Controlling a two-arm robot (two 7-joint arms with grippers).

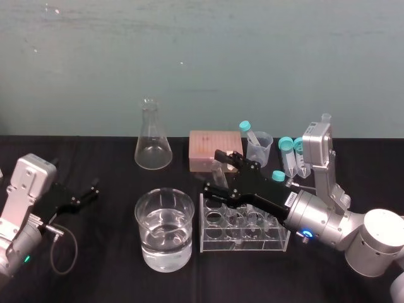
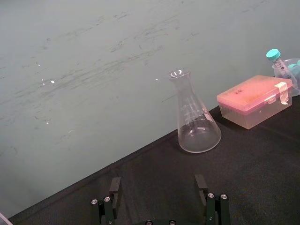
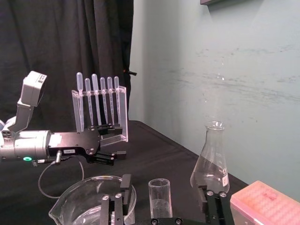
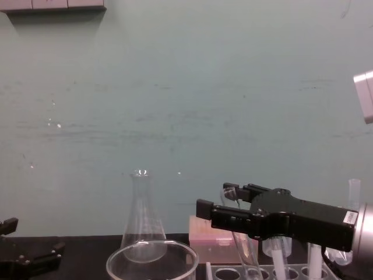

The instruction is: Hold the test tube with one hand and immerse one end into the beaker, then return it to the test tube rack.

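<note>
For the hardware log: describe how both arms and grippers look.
Both grippers are black with two fingers. The right gripper carries a white label and sits on a thick silver wrist with a glowing blue ring. The left gripper has a green light and a looping grey cable behind it. A silver camera block tops each wrist.

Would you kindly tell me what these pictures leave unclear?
Head view: the right gripper hides the lower end of the test tube and which hole of the test tube rack it meets.
Chest view: the bottom edge cuts off the beaker below its rim.
Left gripper parked at left.
</note>
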